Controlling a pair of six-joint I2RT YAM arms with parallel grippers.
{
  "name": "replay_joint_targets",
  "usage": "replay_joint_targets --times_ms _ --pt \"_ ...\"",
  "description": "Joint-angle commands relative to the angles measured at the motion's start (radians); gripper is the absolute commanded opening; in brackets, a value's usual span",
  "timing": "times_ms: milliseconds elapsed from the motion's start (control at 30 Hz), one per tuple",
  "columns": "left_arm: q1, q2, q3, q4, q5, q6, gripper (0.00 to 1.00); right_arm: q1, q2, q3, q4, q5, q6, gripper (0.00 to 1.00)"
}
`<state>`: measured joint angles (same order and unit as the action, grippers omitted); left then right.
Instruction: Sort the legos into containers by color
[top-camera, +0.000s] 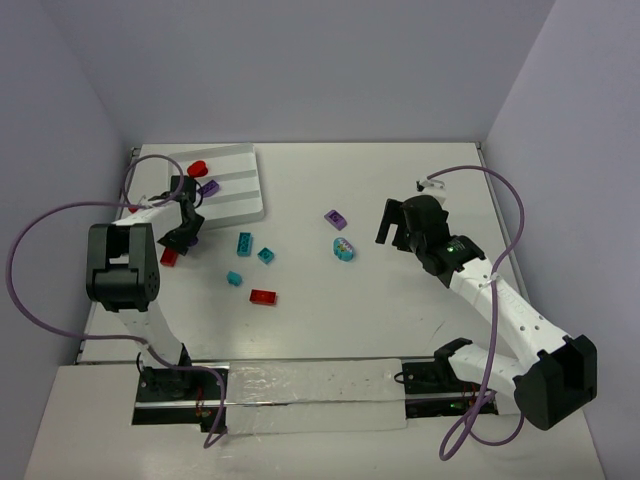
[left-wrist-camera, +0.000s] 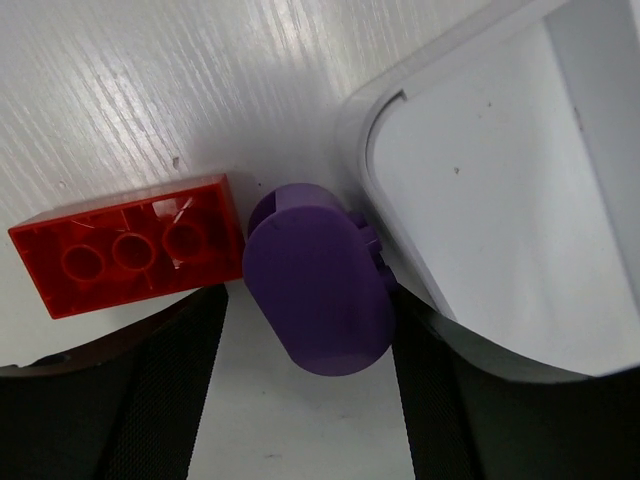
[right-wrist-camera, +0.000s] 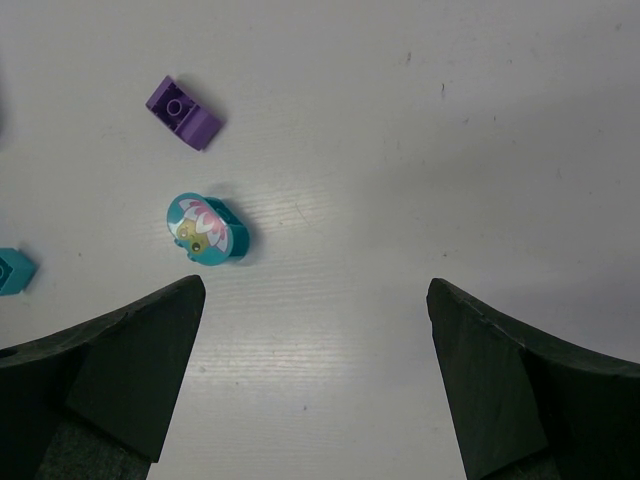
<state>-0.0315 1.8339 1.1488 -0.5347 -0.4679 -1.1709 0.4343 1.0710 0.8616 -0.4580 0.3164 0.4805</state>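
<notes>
Two left fingers straddle a purple rounded plastic brick; clamped or not, I cannot tell. A red rectangular plastic brick and the white ribbed plastic tray lie just beside it, near the counter's far-left corner. Right fingers stand spread wide.

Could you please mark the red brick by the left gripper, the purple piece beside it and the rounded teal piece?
Red brick (left-wrist-camera: 128, 255): left wrist view, underside.
Purple piece (left-wrist-camera: 318, 295): left wrist view, smooth face.
Rounded teal piece (right-wrist-camera: 207, 229): right wrist view, printed face.
</notes>
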Motion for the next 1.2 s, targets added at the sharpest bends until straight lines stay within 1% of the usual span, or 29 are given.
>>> replay_joint_targets --times_ms 0,67,167,300,433,467,567,700,733,767,867,933,967,1000,1067,1167 --pt "0.012 0.0 -0.017 0.071 0.017 -0.003 0.76 0.007 -0.018 -0.005 0.006 0.02 -0.011 1.0" --pt "0.012 -0.003 -0.025 0.08 0.024 0.003 0.74 0.007 -0.018 -0.005 0.006 0.021 -0.011 1.0" --pt "0.01 -0.019 -0.045 0.092 0.032 0.012 0.65 0.007 -0.013 -0.003 0.008 0.018 -0.007 1.0" --pt "0.009 -0.039 -0.069 0.108 0.049 0.032 0.49 0.007 -0.009 -0.002 0.01 0.012 0.0 1.0" --pt "-0.005 -0.062 -0.087 0.113 0.068 0.05 0.38 0.007 -0.006 -0.003 0.012 0.007 0.003 1.0" --pt "-0.006 -0.062 -0.089 0.11 0.071 0.051 0.38 0.007 -0.006 -0.002 0.013 0.007 0.003 1.0" --pt "-0.071 -0.098 -0.098 0.093 0.055 0.059 0.27 0.007 0.001 -0.001 0.013 0.008 0.006 1.0" --pt "-0.174 -0.148 -0.079 0.052 0.017 0.071 0.17 0.007 0.004 -0.001 0.013 0.006 0.009 1.0" --pt "-0.175 -0.148 -0.07 0.039 0.008 0.073 0.17 0.007 0.003 -0.001 0.012 0.007 0.009 1.0" --pt "-0.205 -0.166 -0.049 0.024 0.0 0.082 0.16 0.007 0.003 -0.001 0.013 0.007 0.007 1.0" --pt "-0.249 -0.191 0.025 0.0 -0.028 0.128 0.16 0.007 0.002 0.009 0.008 0.016 0.001 1.0" --pt "-0.255 -0.188 0.084 -0.005 -0.015 0.172 0.17 0.007 0.001 0.017 0.002 0.024 0.0 1.0" --pt "-0.255 -0.187 0.087 -0.007 -0.015 0.173 0.17 0.008 0.001 0.018 0.001 0.024 0.0 1.0" --pt "-0.257 -0.17 0.147 -0.004 -0.002 0.201 0.17 0.009 -0.001 0.021 -0.001 0.024 -0.003 1.0" --pt "-0.257 -0.136 0.208 -0.002 -0.004 0.234 0.17 0.008 -0.005 0.022 -0.001 0.026 -0.002 1.0" --pt "-0.255 -0.042 0.31 -0.028 -0.021 0.282 0.18 0.008 -0.009 0.024 -0.005 0.029 -0.002 1.0"
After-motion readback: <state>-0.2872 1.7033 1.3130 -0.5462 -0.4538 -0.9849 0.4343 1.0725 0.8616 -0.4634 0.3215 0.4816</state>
